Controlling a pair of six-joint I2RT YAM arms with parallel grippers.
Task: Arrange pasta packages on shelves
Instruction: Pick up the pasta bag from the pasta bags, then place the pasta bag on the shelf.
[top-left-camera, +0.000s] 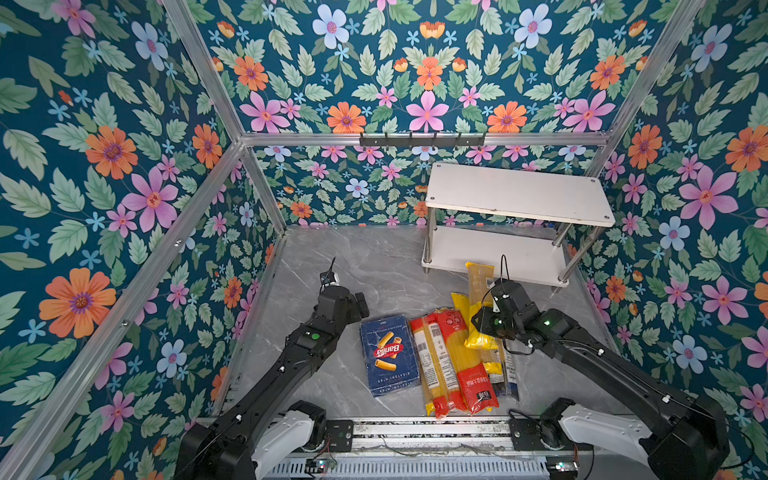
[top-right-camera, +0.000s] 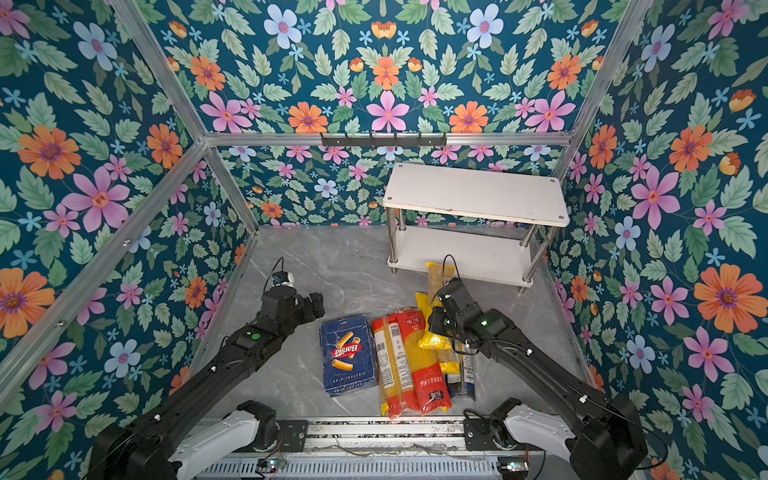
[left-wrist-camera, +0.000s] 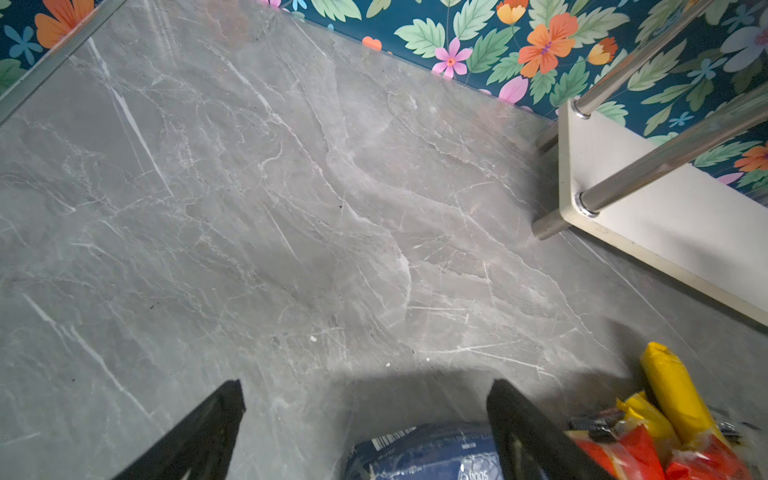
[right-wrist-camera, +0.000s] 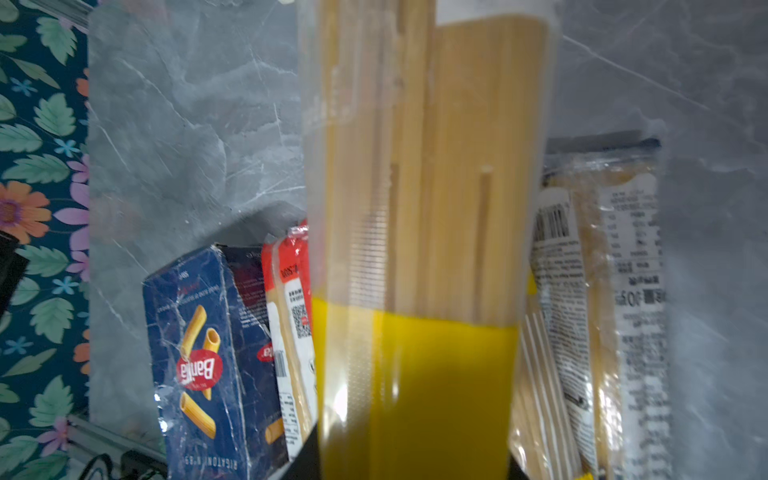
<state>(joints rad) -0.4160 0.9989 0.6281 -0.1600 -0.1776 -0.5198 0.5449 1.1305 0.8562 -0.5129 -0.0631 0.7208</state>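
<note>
Glossy yellow-and-clear spaghetti bag (right-wrist-camera: 415, 208), pinched in right gripper (top-left-camera: 482, 326), marbled tabletop (top-left-camera: 374, 266)

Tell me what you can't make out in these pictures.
- Right gripper: right wrist view, mostly covered by the yellow spaghetti bag and cut by the picture edge.
- Back of the lower shelf: both top views, hidden under the upper shelf.
- Clear bag print: blurred in the right wrist view, too small in top views.

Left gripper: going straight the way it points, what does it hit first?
Probably the bare grey marble tabletop, just past the Barilla rigatoni pack. The left gripper is open, and the shelves sit off to one side. Depth is uncertain.
</note>
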